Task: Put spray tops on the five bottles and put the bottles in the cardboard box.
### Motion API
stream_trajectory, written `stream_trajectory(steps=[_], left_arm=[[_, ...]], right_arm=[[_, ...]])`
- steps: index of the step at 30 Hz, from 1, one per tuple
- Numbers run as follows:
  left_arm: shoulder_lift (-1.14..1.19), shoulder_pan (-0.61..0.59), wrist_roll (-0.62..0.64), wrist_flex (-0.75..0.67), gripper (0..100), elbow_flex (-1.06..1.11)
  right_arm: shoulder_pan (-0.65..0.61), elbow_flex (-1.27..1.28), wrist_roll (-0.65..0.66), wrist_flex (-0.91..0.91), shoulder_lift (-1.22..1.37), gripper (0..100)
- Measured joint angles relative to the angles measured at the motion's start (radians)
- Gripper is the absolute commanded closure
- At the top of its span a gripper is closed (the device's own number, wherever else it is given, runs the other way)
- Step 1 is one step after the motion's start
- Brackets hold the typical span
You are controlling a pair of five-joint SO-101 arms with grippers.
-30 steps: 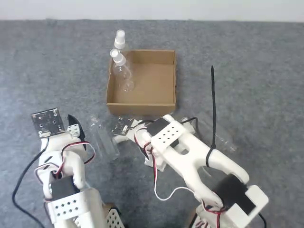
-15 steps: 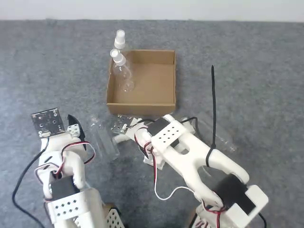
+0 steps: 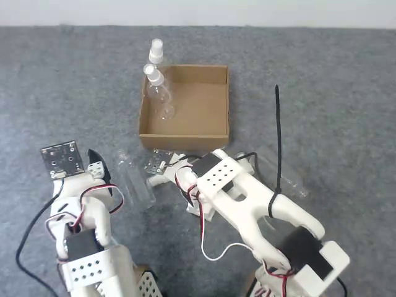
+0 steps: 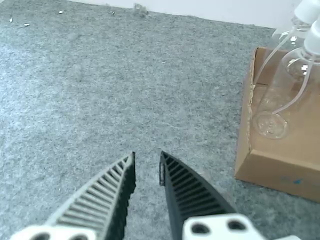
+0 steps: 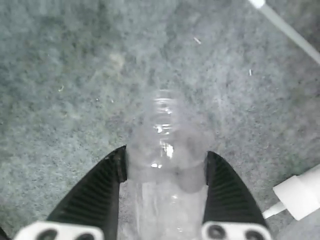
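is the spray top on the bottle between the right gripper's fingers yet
Off: the bottle between the right gripper fingers shows a bare, open neck; a white spray top lies loose nearby.

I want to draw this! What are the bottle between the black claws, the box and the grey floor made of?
The bottle looks like clear glossy plastic: the grey shows through it. The box looks like matte brown cardboard. The grey surface seems fuzzy felt or carpet.

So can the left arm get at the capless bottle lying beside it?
Probably yes: the capless bottle lies close beside the left gripper, with bare mat between and nothing on top of it.
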Motion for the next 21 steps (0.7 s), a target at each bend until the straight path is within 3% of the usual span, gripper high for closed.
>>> stream_trajectory(steps=[11,21], left_arm=[[0.0,0.0,0.0,0.0,92,0.0],[0.0,0.0,0.0,0.0,92,0.0]], right_arm=[[0.0,0.0,-0.048,0.121,-0.269,91.9],[0.0,0.0,-0.187,0.176,-0.509,91.9]])
